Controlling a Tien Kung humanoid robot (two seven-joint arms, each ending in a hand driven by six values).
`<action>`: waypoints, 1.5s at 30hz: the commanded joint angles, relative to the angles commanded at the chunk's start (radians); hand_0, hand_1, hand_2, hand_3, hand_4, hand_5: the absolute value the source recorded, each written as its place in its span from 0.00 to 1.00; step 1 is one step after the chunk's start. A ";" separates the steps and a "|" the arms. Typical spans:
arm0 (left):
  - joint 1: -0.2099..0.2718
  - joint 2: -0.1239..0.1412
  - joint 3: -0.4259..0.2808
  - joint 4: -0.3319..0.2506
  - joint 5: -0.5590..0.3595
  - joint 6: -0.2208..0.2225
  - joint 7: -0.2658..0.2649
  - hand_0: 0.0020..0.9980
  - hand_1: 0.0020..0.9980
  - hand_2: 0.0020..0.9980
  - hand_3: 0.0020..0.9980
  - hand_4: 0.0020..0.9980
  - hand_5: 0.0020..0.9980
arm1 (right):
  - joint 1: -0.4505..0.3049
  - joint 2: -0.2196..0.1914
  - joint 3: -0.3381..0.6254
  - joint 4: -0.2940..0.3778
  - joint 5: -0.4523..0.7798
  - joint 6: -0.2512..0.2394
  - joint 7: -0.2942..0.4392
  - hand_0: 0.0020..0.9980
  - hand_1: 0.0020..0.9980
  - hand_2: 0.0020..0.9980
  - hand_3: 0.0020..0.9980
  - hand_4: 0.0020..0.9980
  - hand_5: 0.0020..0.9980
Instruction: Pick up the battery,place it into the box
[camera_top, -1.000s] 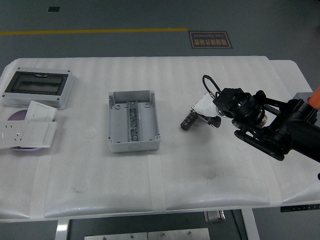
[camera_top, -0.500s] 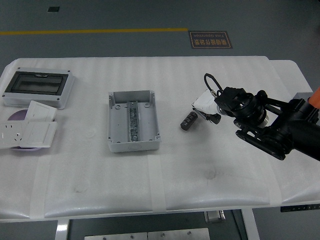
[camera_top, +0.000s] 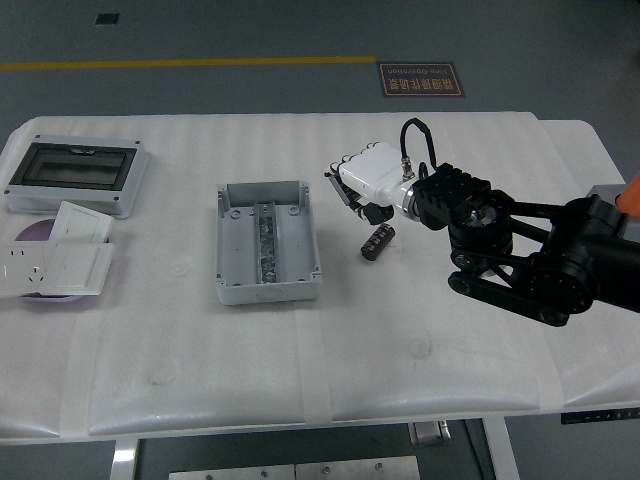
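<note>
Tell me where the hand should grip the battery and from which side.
Grip the battery across its round body at mid-length, coming from above. It lies flat on the table, a short dark cylinder angled slightly toward the right hand, which hovers just above and behind it. Its sides look clear of the box.

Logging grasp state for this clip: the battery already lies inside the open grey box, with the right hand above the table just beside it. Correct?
Not quite. The head view shows the battery lying on the table, to the right of the box, not inside it. The right hand is indeed just above and behind the battery, not holding it.
</note>
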 joint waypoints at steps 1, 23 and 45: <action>0.001 0.000 0.001 0.000 -0.001 0.000 0.000 0.66 0.67 0.62 0.56 0.43 0.44 | -0.012 0.016 0.021 0.018 0.018 -0.018 0.000 0.80 0.69 0.60 0.65 0.27 0.04; 0.005 -0.011 0.006 0.000 -0.008 -0.006 0.006 0.66 0.66 0.62 0.56 0.43 0.45 | -0.193 0.175 0.099 -0.094 0.143 -0.134 0.086 1.00 0.93 0.98 0.99 0.79 0.32; 0.007 -0.012 0.009 0.000 -0.013 -0.008 0.006 0.66 0.66 0.62 0.56 0.42 0.44 | -0.255 0.050 0.235 -0.167 0.122 -0.135 0.083 1.00 1.00 1.00 1.00 0.90 0.40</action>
